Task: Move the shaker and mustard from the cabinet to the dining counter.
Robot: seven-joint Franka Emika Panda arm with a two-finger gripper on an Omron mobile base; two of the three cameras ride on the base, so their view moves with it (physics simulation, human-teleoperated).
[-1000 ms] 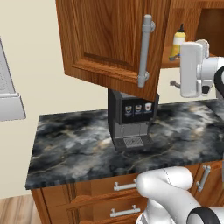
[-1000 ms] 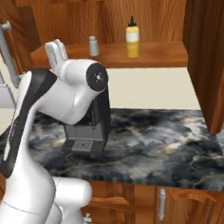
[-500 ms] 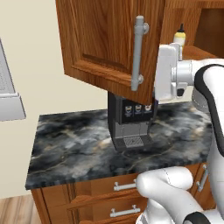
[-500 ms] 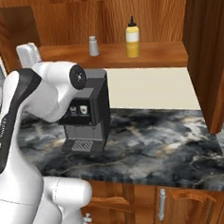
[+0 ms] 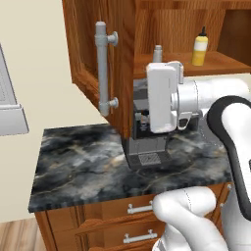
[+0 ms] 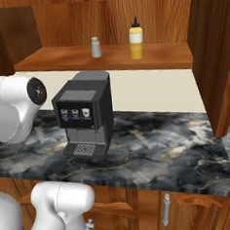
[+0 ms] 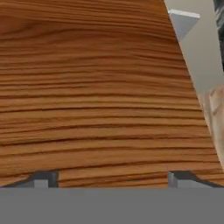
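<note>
**Cabinet's open, both items sitting on the shelf**

The shaker point(image 6: 96, 47) and the mustard point(image 6: 136, 37) stand upright on the cabinet point(image 6: 107, 56) shelf, near each other but apart, shaker to the left. Below them a black coffee machine point(image 6: 85, 114) sits on the dark marbled counter point(image 6: 164, 152). The gripper point(image 7: 112, 178) has its jaws spread wide with nothing between them, facing the wood grain of the left cabinet door point(image 5: 122, 63) up close. The door's grey bar handle point(image 5: 102, 73) hangs vertical.
</note>
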